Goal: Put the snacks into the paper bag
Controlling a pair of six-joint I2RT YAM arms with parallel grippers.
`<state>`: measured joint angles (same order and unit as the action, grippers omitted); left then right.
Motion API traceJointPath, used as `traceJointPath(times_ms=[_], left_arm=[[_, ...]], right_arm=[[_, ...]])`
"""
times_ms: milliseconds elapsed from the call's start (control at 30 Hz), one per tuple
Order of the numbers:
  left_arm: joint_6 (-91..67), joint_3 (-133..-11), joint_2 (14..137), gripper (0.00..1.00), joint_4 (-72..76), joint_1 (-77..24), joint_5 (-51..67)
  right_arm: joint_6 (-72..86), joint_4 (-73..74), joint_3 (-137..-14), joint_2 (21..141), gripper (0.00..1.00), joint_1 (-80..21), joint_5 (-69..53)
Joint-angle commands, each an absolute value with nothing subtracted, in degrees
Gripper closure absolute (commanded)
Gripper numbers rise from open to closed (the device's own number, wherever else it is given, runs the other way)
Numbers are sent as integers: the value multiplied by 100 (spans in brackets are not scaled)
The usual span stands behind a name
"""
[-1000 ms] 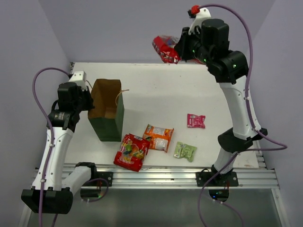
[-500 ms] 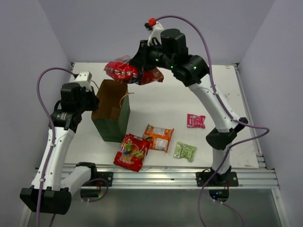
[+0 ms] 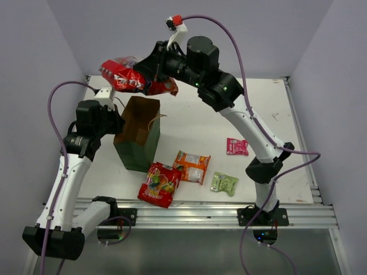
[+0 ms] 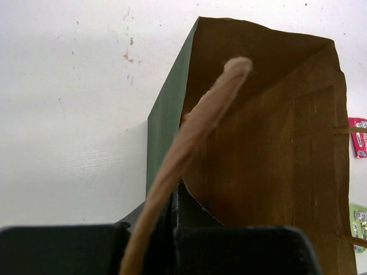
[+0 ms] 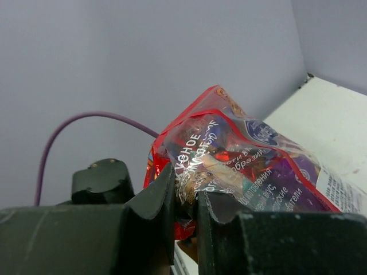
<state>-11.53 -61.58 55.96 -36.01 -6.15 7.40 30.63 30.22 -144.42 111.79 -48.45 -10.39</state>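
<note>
My left gripper (image 3: 112, 122) is pressed together on the rim of the paper bag (image 3: 135, 157), which stands upright. Inside I see only brown paper, and the floor is hidden. My right gripper (image 3: 148, 70) pinches a large red packet (image 3: 123, 77) in the air, its long axis running 9 to 3. The bag's mouth lies toward 6 o'clock from it. Four other snacks (image 3: 192, 166) lie on the table (image 3: 200, 114) around the bag's 4 o'clock.

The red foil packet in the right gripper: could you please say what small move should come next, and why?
Probably lower the right gripper toward the open mouth of the dark green paper bag: the red foil packet hangs above its far rim, and the left gripper pinches its wall, steadying it.
</note>
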Motion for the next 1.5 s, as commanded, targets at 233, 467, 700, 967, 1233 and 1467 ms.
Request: traceJointPath(times_ms=[233,467,700,967,1233,1467], left_arm=[[-1441,-6258,5634,100,-3331,-756,704],[-1784,-6372,5616,100,-3419,-756,106],[-2250,-6328,5555,100,-3560,-756,-369],[-2338,-6249,5572,100,-3577,-870,-290],[-2338,-6346,5555,100,-3726,-1081,-387],[-2276,-6513,5590,100,-3788,-1204,-580]], right_arm=[[3226,905,-14801,11224,100,-5949,8],[3032,546,-13827,10811,100,-6662,1237],[3296,26,-12727,10679,100,-6855,1512],[3656,-536,-11823,10731,100,-6864,1591],[3797,-624,-11488,11030,100,-6864,1819],[3771,-325,-10970,11144,100,-6864,2171]])
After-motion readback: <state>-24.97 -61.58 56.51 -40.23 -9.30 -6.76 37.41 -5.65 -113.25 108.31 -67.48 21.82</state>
